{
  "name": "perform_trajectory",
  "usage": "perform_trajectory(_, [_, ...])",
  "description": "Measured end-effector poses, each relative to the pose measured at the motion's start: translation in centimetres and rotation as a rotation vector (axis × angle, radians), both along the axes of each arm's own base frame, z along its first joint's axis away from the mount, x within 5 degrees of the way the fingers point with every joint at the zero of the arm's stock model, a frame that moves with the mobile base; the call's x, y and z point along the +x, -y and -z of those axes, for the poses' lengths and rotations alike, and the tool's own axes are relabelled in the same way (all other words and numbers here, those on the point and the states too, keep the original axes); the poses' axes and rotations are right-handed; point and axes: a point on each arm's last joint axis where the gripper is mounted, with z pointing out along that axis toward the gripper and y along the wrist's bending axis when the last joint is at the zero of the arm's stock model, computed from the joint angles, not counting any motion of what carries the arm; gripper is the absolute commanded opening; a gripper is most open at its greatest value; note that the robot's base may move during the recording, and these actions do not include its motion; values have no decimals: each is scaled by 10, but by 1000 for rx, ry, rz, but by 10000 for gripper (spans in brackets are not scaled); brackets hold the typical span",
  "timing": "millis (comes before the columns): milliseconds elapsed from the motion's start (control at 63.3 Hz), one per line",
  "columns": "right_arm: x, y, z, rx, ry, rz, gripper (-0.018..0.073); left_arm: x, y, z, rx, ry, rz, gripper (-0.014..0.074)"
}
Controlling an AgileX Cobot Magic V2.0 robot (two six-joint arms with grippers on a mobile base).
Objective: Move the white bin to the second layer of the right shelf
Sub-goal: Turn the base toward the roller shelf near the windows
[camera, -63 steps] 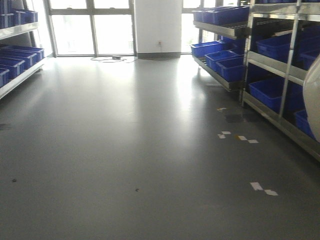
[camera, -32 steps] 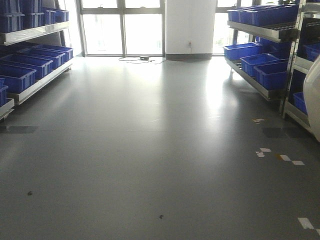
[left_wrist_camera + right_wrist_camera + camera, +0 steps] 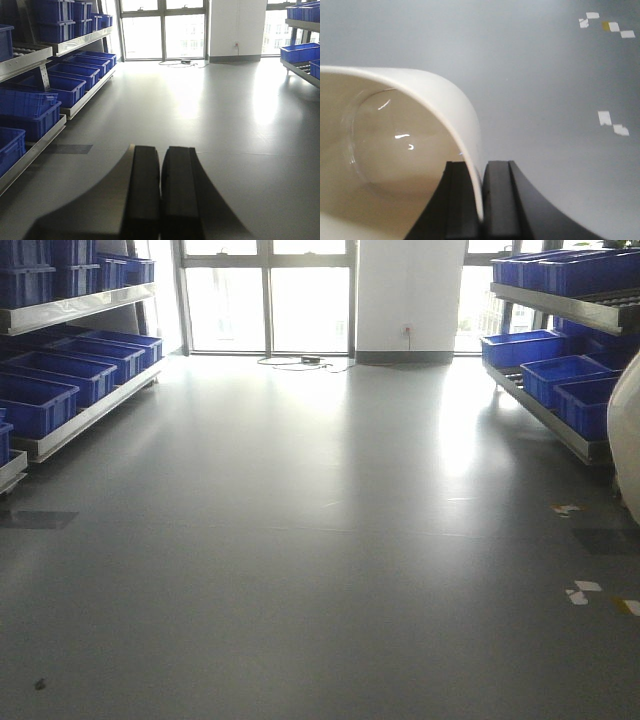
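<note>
Transport step, probably. Right gripper (image 3: 481,200) clamped on wall of glossy cream-white plastic bin (image 3: 395,150), carried clear of any shelf. Left gripper (image 3: 161,200) pressed closed, empty. Next: swing toward steel roller rack (image 3: 560,308) ahead of bin, line up second level.

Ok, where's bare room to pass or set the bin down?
The grey floor is bare, bar tape scraps, between the left rack and right rack, back to the windows. Both racks' visible levels are packed with blue crates.
</note>
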Motion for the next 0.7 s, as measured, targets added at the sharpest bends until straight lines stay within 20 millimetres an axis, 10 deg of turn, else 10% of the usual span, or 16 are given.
perform_trajectory(696, [0, 0, 0, 0, 0, 0, 58, 0, 0, 0, 0, 0, 0, 85])
